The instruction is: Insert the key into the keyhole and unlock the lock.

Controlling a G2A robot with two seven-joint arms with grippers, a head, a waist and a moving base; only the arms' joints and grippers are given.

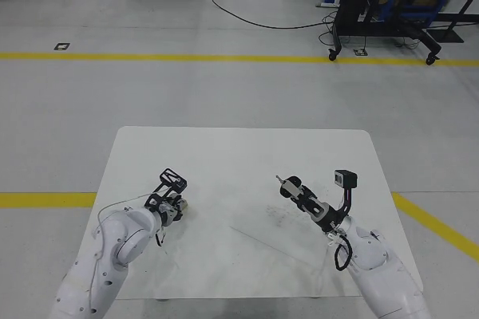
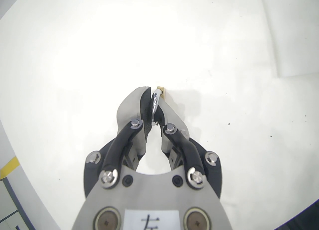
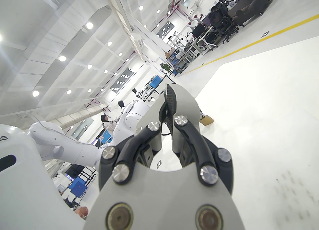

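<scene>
Overhead, a white worktop (image 1: 239,151) with two robot arms held over it, one on each side and well apart. At about 9 o'clock from the worktop's middle, the left hand (image 1: 174,204) is closed on a small brass lock (image 2: 161,90). Its pads pinch the silver shackle (image 2: 155,102), and the brass body pokes out just past the fingertips. At about 3 o'clock, the right hand (image 1: 290,189) is closed narrowly on a thin key (image 1: 279,179), whose free end points toward 10 o'clock, roughly in the lock's direction. Open worktop lies between key and lock, and the two do not touch. The keyhole cannot be made out. Judging by this, only the key is picked up and the step in hand is picking up the lock, with insertion not yet begun. The next move after that seems to call for closing the gap while lining the key's blade up with the keyhole, the lock held steady against the push. A turn of the right wrist would then release the shackle.
</scene>
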